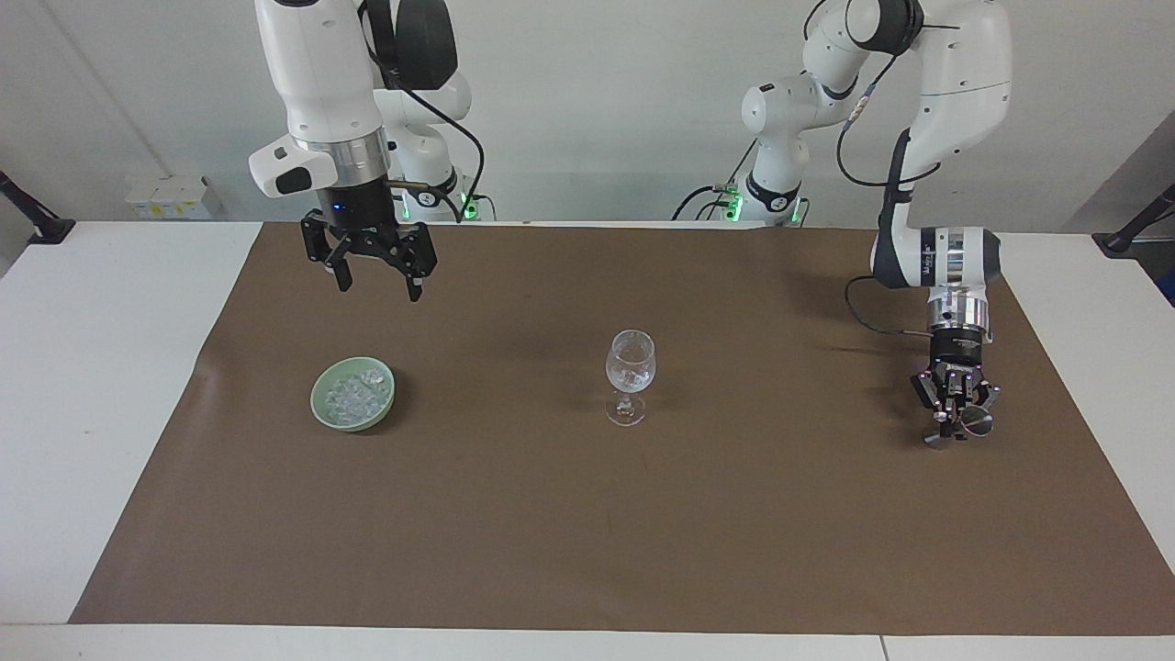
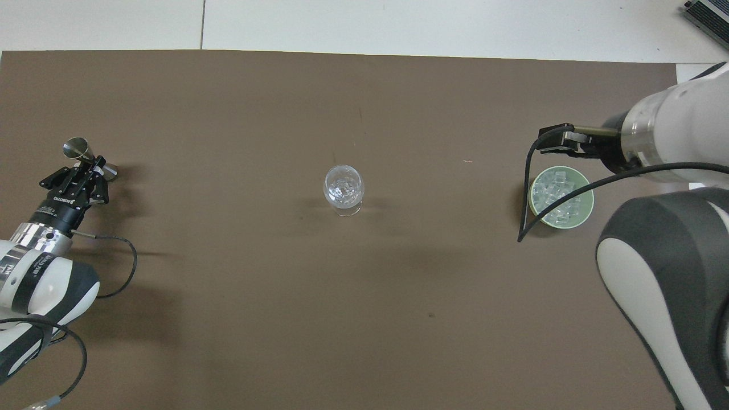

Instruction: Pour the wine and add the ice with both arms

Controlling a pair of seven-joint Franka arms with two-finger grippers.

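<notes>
A clear stemmed wine glass (image 1: 630, 372) (image 2: 343, 188) stands mid-mat with a few pieces of ice in its bowl. More ice (image 1: 352, 395) (image 2: 559, 196) fills a small green bowl (image 1: 321, 411) (image 2: 588, 208) toward the right arm's end. My right gripper (image 1: 378, 288) (image 2: 555, 140) hangs open and empty, high up, roughly over the green bowl. My left gripper (image 1: 955, 424) (image 2: 92, 167) is down at the mat at the left arm's end, shut on a metal jigger (image 1: 979, 422) (image 2: 76, 149) that tilts on its side. No wine is in view.
A brown mat (image 1: 587, 532) (image 2: 285, 296) covers most of the white table (image 1: 101, 367). A black cable (image 2: 527, 193) hangs from the right wrist beside the green bowl.
</notes>
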